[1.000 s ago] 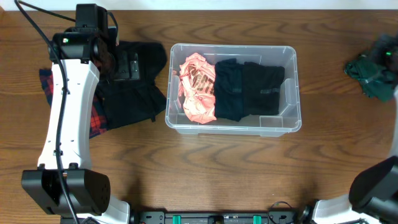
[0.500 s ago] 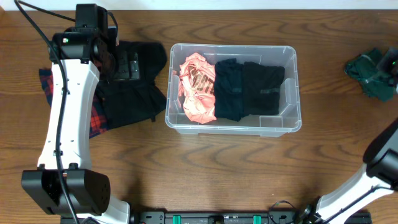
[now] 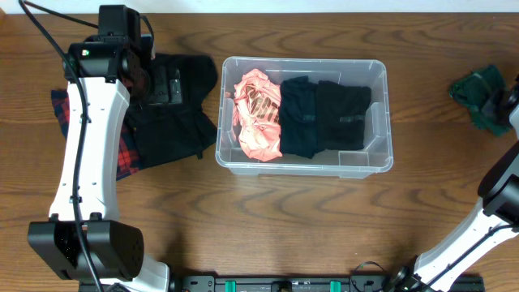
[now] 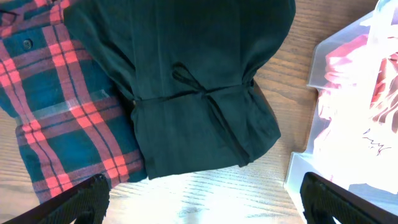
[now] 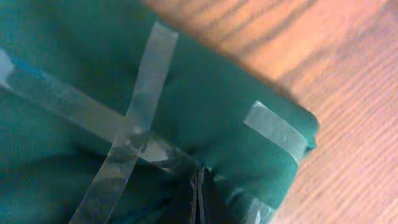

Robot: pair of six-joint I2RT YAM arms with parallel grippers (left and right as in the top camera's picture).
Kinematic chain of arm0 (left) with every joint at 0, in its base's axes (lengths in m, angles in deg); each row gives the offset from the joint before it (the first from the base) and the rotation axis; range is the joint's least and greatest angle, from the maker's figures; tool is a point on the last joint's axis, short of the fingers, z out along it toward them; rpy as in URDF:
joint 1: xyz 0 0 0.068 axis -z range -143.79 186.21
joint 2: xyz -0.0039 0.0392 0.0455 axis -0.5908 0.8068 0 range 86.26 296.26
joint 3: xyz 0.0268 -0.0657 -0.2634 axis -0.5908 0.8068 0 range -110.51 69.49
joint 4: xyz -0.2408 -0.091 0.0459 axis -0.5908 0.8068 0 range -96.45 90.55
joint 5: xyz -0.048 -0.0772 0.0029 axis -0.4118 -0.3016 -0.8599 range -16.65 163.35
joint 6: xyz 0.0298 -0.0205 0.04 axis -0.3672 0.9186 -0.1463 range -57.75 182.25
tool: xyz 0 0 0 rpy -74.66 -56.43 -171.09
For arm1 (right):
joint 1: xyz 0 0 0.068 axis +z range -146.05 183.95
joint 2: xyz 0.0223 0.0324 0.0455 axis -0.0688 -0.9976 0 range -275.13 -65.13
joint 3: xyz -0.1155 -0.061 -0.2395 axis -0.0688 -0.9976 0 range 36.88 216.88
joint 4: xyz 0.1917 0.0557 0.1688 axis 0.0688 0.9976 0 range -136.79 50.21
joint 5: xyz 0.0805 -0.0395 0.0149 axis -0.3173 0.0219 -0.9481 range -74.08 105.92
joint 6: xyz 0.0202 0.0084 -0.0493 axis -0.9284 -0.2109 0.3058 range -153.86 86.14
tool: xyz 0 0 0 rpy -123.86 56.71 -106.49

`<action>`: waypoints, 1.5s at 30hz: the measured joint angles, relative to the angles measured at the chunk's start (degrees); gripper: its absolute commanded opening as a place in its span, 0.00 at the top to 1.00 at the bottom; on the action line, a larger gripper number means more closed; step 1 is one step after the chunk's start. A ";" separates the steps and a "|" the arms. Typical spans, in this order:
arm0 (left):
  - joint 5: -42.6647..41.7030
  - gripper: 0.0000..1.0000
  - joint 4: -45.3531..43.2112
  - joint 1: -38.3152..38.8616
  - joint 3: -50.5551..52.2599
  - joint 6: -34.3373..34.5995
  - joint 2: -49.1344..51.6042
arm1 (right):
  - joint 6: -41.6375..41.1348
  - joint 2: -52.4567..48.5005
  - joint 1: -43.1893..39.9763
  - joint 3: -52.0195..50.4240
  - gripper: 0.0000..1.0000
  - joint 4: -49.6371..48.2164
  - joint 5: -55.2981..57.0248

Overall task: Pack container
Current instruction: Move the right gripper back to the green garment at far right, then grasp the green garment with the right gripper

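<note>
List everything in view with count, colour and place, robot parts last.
container: one, clear, table centre
pink garment: one, pink, container's left end
dark garments: two, dark, in the container beside the pink one
black bundle: one, black, tied, left of the container
plaid shirt: one, red and teal, partly under the black bundle
green bundle: one, green, taped, table's right edge
table: one, brown wood
left claw: open, above the black bundle
right claw: shut on the green bundle

The wooden tabletop (image 3: 284, 219) carries the container (image 3: 357, 165), a black garment (image 3: 174, 122) overlapping a plaid shirt (image 3: 123, 162) at left, and a green bundle (image 3: 478, 93) at the right edge.
</note>
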 measured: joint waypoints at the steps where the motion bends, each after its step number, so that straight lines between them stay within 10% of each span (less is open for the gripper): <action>1: -0.02 0.02 0.00 0.00 0.00 -0.02 0.02 | -0.70 0.09 0.00 0.33 0.98 1.55 -0.44; 25: 0.00 0.02 0.00 0.00 0.00 -0.02 0.02 | -10.12 3.15 7.72 0.31 0.87 22.18 -28.17; 33: 0.00 0.02 0.00 0.00 0.00 -0.02 0.00 | -9.38 15.10 7.93 -0.94 0.46 19.17 -25.99; 45: 0.00 0.02 0.00 0.00 0.00 0.00 0.00 | -8.61 15.65 6.69 -0.76 0.32 17.92 -14.86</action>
